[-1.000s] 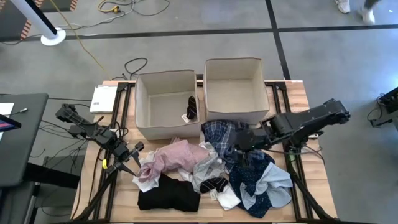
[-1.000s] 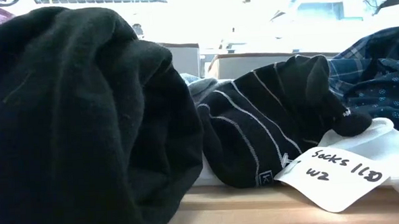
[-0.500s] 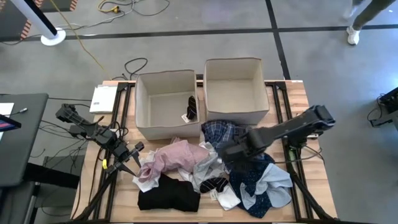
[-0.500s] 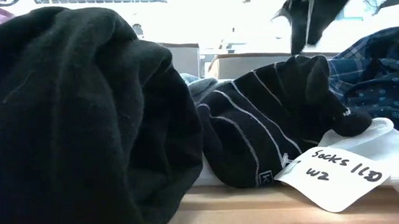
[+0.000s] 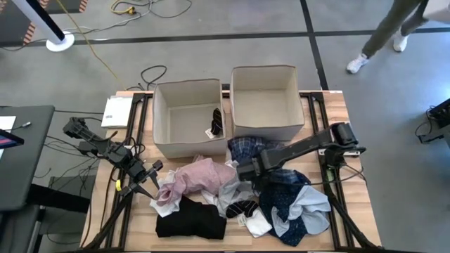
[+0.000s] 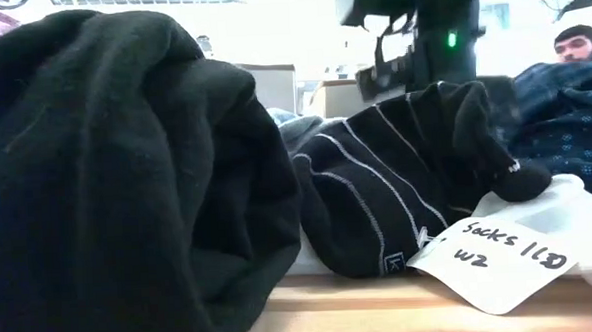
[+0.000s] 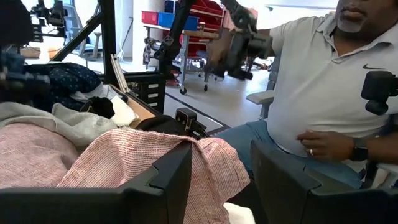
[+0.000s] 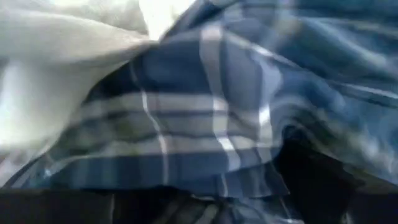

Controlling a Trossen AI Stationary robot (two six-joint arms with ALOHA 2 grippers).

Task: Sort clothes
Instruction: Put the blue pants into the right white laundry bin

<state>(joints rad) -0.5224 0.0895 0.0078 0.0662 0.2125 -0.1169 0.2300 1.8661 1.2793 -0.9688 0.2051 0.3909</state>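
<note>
Right claw: the right claw (image 5: pixel 246 171) sits low at the heap's middle, by the blue plaid cotton garment (image 5: pixel 247 149); its wrist view is filled by plaid cloth, and its fingers stand apart.
Left claw: the left claw (image 5: pixel 149 179) hangs at the heap's left edge, fingers partly apart with nothing between them, just beside the pink woven garment (image 5: pixel 197 173).
Heap: the clothes lie bunched across the wooden tabletop (image 5: pixel 337 105) in front of the two beige fabric boxes (image 5: pixel 264 74).
Black garment: the folded black fleece garment (image 5: pixel 191 223) lies at the near edge, long axis running left to right.
Striped sock: the black sock with thin white stripes (image 6: pixel 387 187) lies beside it, carrying a white paper tag (image 6: pixel 500 257).
Navy piece: the navy dotted fabric garment (image 5: pixel 285 200) lies right of centre, with the light blue garment (image 5: pixel 309 207) crumpled over it.
Left box: a dark sock (image 5: pixel 216 121) lies inside, long axis pointing from front to back.
Room: a seated person (image 7: pixel 323 93) shows beyond the tabletop.
</note>
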